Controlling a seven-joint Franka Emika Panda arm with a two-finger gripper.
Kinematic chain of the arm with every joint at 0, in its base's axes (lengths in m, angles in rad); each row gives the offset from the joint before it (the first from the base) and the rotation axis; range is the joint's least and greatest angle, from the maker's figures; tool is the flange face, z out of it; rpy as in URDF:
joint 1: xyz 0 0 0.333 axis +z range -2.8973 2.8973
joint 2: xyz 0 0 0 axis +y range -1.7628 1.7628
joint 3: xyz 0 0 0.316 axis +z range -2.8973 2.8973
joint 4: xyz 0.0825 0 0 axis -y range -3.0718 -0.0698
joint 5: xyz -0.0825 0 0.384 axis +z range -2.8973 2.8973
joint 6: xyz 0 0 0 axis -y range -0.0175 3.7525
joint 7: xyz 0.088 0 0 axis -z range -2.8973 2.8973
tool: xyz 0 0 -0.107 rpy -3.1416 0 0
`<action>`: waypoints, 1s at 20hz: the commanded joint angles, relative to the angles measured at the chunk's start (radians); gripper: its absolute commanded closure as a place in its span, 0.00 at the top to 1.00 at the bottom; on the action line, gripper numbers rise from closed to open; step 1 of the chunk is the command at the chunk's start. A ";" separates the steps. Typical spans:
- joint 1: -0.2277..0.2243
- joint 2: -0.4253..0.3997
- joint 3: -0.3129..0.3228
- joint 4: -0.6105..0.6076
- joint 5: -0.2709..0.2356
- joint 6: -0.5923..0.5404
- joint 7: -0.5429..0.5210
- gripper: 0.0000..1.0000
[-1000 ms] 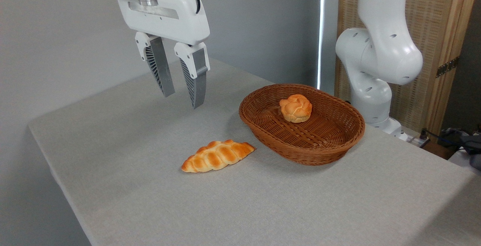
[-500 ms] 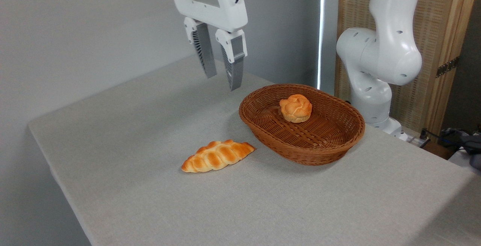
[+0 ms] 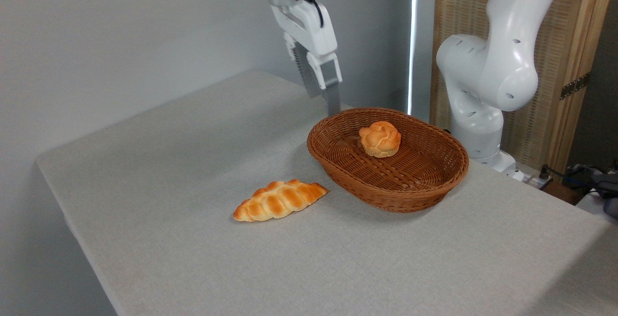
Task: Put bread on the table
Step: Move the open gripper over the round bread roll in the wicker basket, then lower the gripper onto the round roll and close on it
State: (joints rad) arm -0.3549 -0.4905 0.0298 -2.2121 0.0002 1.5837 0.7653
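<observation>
While hanging empty above the back-left rim of the basket, gripper turned edge-on so fingers spread wide open, needing centring over the bread sitting inside the basket, descending straight, keeping fingertips clear of the wicker

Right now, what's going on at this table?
The arm's gripper hangs empty above the far left rim of the wicker basket, turned side-on, with its jaws wide open. The round bun sits in the basket, untouched. The braided loaf lies on the table beside the basket. Nothing is lifted out yet.
</observation>
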 commanded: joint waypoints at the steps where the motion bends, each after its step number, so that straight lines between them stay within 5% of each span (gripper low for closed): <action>1: -0.036 -0.123 0.019 -0.136 0.001 0.027 0.066 1.00; 7: -0.049 -0.296 0.018 -0.337 0.001 0.019 0.126 1.00; 20: -0.082 -0.293 0.015 -0.423 0.001 0.019 0.127 1.00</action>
State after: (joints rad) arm -0.4086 -0.7764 0.0300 -2.6127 0.0002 1.5842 0.8795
